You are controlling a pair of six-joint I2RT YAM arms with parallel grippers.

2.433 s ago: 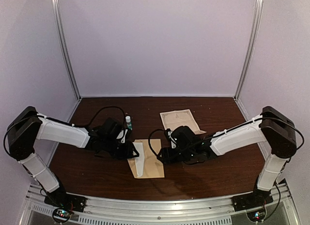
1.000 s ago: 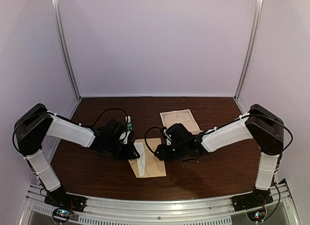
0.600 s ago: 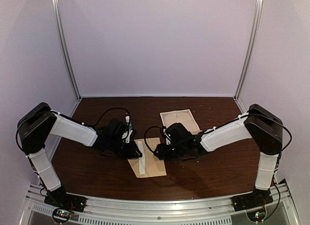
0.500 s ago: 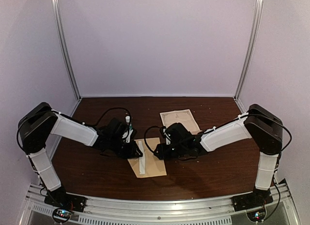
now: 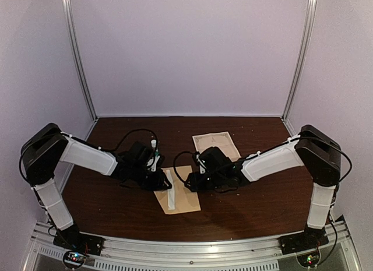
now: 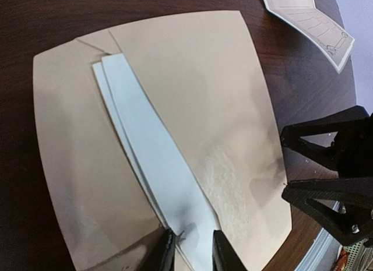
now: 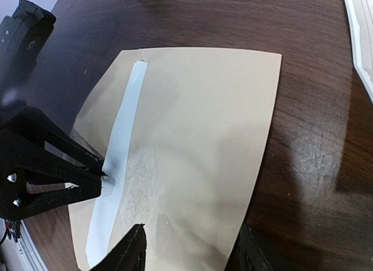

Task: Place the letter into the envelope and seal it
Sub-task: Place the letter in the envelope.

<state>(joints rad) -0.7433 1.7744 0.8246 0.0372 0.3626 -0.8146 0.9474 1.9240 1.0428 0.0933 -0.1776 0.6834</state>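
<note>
"Looking down from above, what is on the table (image 5: 250, 210)?"

"A tan envelope (image 5: 185, 200) lies flat near the middle of the dark brown top. A narrow white strip (image 5: 170, 192) runs along its left part. Another sheet (image 5: 217, 145), a paler cream one, lies behind it and to the right. The letter is mostly inside the envelope, with the white strip of it still sticking out."

"Where are the arms?"

"Both reach in low toward the envelope. The left gripper (image 5: 165, 184) is at the strip, and the right gripper (image 5: 190, 182) is at the envelope's right edge. From this height I cannot tell how either pair of jaws stands."

"What does the left wrist camera show?"

"The envelope (image 6: 204, 96) fills most of the frame. The strip (image 6: 145, 137) crosses it on a slant from the far left down to the near edge. The left gripper (image 6: 192, 253) has its two fingers close together at the bottom of the frame, slightly open over the strip's near end. On the right, the right gripper (image 6: 284, 165) has its fingers spread, with the tips just beside the envelope's edge and nothing held. A corner of the cream sheet shows at the top right, on bare wood."

"And the right wrist camera?"

"The right gripper (image 7: 192, 247) has its fingers spread wide at the bottom of the frame, over the near end of the envelope (image 7: 204, 119) and gripping nothing. Across the envelope, the black fingers of the left gripper (image 7: 104, 180) narrow to a point on the edge of the strip (image 7: 125, 119). The edge of the cream sheet shows at the far right."
</note>
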